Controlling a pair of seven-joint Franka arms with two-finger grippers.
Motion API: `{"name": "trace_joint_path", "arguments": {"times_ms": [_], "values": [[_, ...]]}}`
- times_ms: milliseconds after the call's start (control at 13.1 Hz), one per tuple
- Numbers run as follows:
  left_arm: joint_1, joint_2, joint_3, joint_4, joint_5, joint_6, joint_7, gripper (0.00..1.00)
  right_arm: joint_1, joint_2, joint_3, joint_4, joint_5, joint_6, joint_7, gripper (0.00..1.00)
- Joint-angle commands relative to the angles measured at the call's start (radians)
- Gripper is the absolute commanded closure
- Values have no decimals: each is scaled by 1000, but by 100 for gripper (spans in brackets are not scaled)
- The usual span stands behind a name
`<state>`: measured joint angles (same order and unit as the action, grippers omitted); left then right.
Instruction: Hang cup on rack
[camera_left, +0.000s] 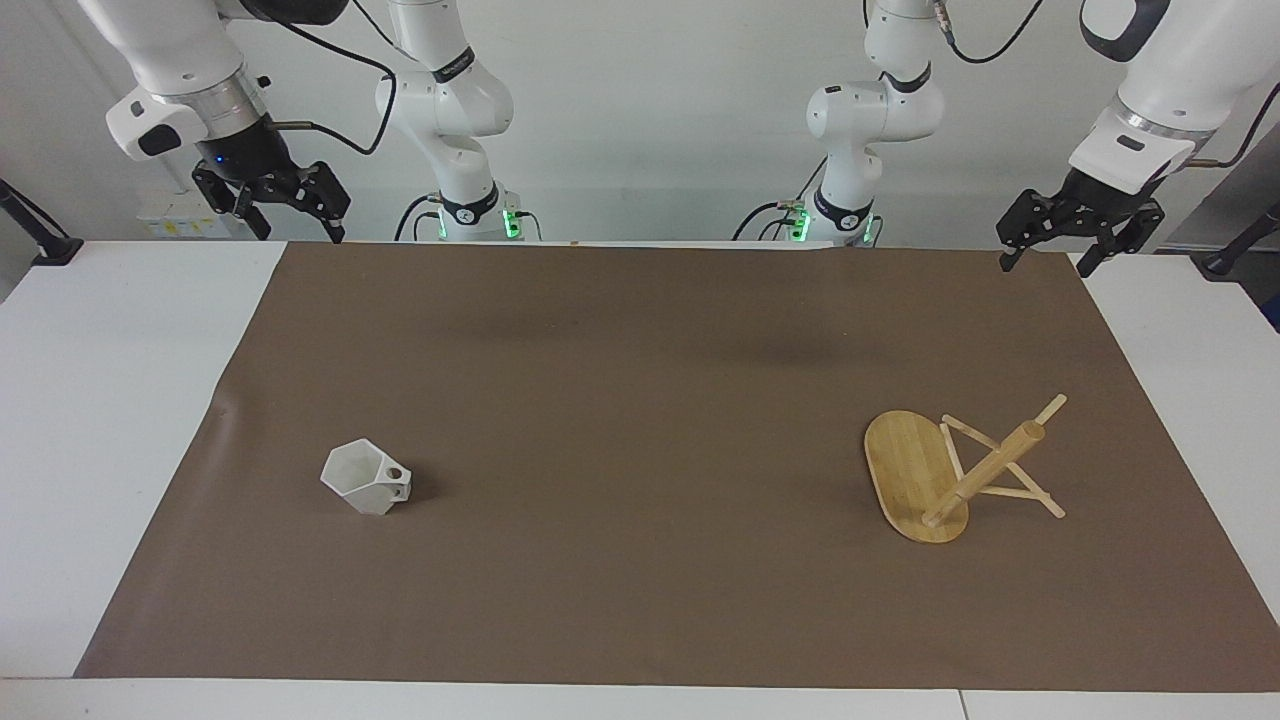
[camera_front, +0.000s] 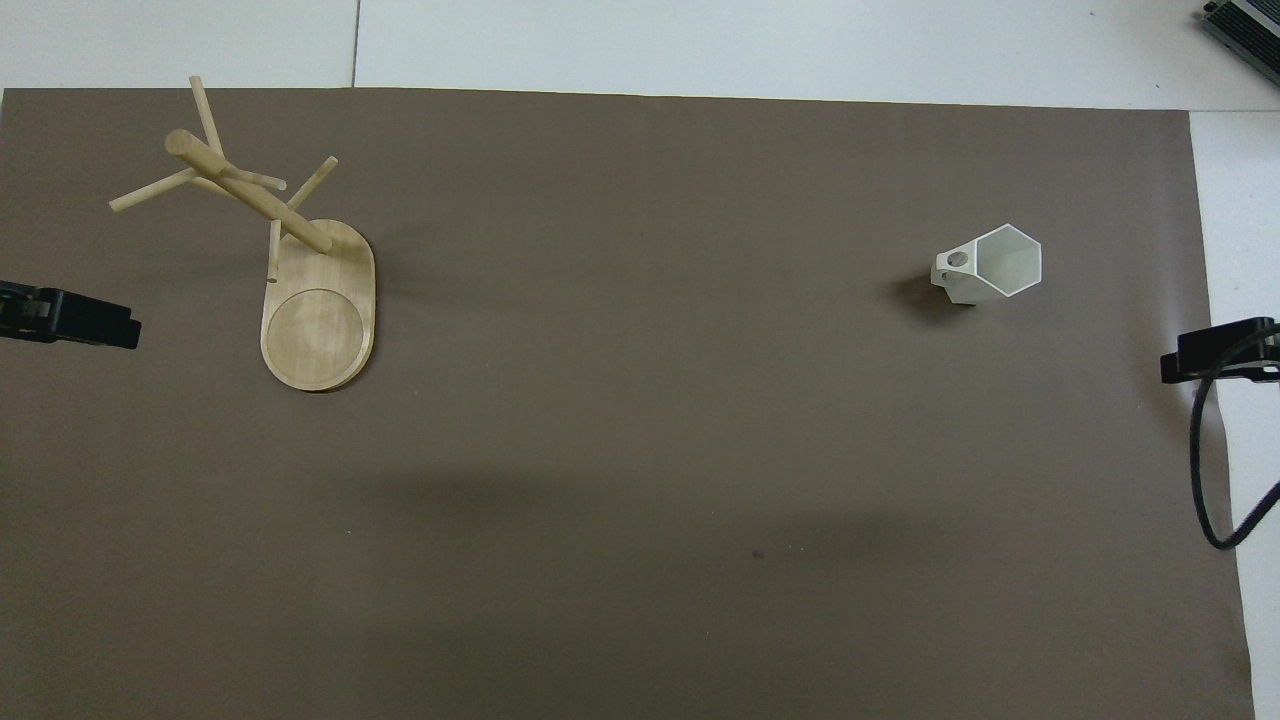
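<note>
The white faceted cup (camera_left: 365, 478) stands on the brown mat toward the right arm's end, mouth up, its pierced handle pointing toward the table's middle. It also shows in the overhead view (camera_front: 995, 262). The bamboo rack (camera_left: 950, 480) stands on its oval base toward the left arm's end, with its post and thin pegs bare; the overhead view shows it too (camera_front: 318, 310). My right gripper (camera_left: 290, 230) hangs open and empty over the mat's edge by the robots, well away from the cup. My left gripper (camera_left: 1045, 265) hangs open and empty over the other corner, away from the rack.
A brown mat (camera_left: 640, 400) covers most of the white table (camera_left: 120, 400). A black cable (camera_front: 1205, 480) hangs from the right arm at the mat's edge. A dark device (camera_front: 1245, 30) sits at the table corner farthest from the robots.
</note>
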<state>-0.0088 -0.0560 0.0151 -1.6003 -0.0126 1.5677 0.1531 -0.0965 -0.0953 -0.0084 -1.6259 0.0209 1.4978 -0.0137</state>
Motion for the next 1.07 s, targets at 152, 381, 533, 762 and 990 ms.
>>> {"name": "trace_joint_path", "arguments": {"times_ms": [152,381,533,762,990], "values": [[-16,4,48,22,-9,-43,14,0,3,-12,-18,-19,-10,18,-23,0],[-14,-4,46,16,-7,-48,2,0,3,-30,-21,-57,-12,24,-44,0],[-14,-7,45,14,-6,-49,-26,0,1,-59,-30,-138,-12,158,-107,0],[-20,-8,42,10,-3,-51,-59,0,1,-66,-82,-238,-12,347,-169,0],[-20,-8,40,5,-3,-46,-64,0,1,-9,-82,-273,-12,461,-164,0]]}}
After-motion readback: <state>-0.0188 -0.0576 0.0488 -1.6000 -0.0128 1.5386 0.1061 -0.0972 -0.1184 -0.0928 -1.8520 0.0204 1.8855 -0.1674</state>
